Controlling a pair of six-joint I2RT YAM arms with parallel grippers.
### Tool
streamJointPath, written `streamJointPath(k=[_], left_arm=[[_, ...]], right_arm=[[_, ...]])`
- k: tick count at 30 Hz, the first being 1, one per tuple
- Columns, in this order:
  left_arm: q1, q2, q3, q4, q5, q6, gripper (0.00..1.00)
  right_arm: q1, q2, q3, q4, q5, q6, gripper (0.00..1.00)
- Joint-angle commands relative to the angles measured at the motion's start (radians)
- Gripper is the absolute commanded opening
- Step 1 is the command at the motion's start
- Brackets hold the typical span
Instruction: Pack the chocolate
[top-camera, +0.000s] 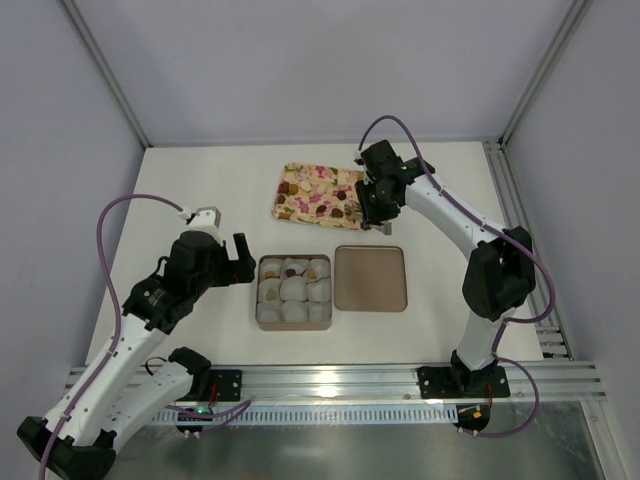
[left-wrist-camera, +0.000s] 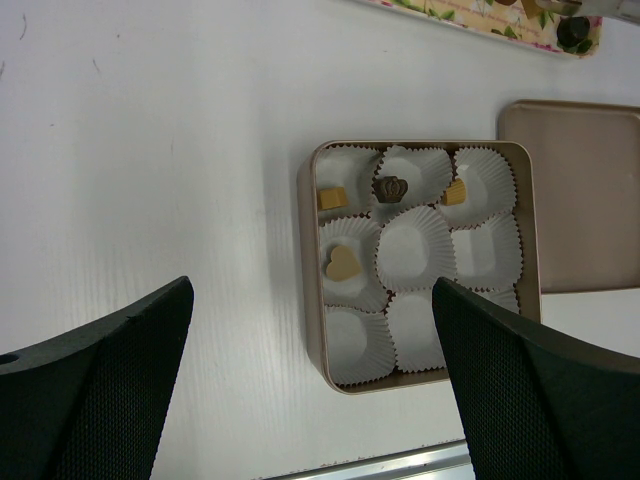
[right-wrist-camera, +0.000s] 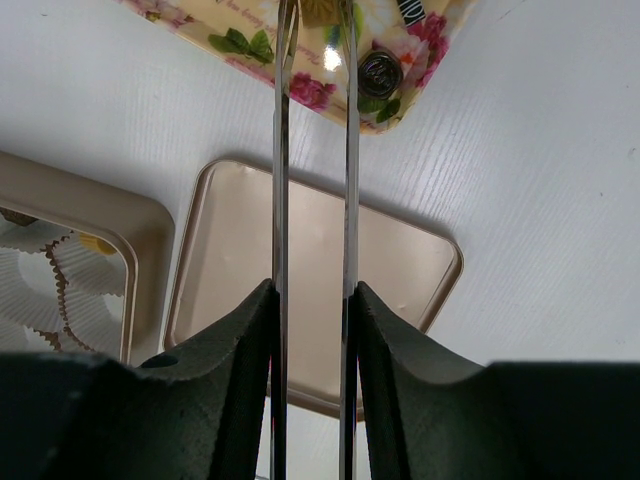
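The left gripper (left-wrist-camera: 312, 288) is hanging just left of the square box (top-camera: 294, 327), its fingers (left-wrist-camera: 120, 380) spreading as wide as they go and holding nothing. Inside the box, white paper cups (left-wrist-camera: 415, 245) are filling the slots, and four pieces of the chocolate (left-wrist-camera: 342, 263) are sitting in them. A dark crown piece (left-wrist-camera: 391, 187) is lying in the row along the box's far side, with a tan block (left-wrist-camera: 333, 197) and a small tan chip (left-wrist-camera: 455, 192) flanking it. A tan heart (left-wrist-camera: 342, 263) is resting one row nearer. The lid (top-camera: 370, 278) is lying flat just beside the box, on its right. Beyond the box, the flowered tray (top-camera: 285, 197) is carrying more of the chocolate, including a dark round piece (right-wrist-camera: 378, 68) near its corner. The right gripper (right-wrist-camera: 316, 30) is reaching down over that tray, beyond the box and to its right. Its two thin blades are standing narrowly apart, and a tan bonbon (right-wrist-camera: 318, 12) is showing between them; whether they are pinching it, I cannot tell.
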Motion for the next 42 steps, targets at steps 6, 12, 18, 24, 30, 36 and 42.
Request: streamJointPath(k=[6, 12, 18, 24, 30, 36, 42], left_arm=[[0.004, -0.010, -0.002, 0.002, -0.012, -0.001, 1.00], [0.004, -0.008, 0.000, 0.003, -0.013, 0.000, 1.00], [0.004, -0.008, 0.000, 0.003, -0.012, -0.001, 1.00], [0.004, -0.007, 0.000, 0.003, -0.012, -0.001, 1.00], [0.004, -0.008, 0.000, 0.003, -0.012, 0.000, 1.00], [0.004, -0.010, 0.000, 0.002, -0.013, -0.001, 1.00], [0.004, -0.011, -0.002, 0.002, -0.013, -0.001, 1.00]], right_arm=[[-0.002, 0.015, 0.029, 0.002, -0.009, -0.003, 0.39], [-0.002, 0.024, 0.027, -0.001, -0.009, -0.007, 0.41], [-0.002, 0.032, 0.026, -0.003, -0.010, -0.010, 0.38], [-0.002, 0.035, 0.024, -0.005, -0.043, -0.013, 0.33], [-0.002, 0.017, 0.033, -0.006, -0.037, -0.007, 0.31], [-0.002, -0.003, 0.046, -0.011, -0.027, -0.003, 0.31], [-0.002, -0.014, 0.046, -0.008, -0.027, 0.003, 0.31]])
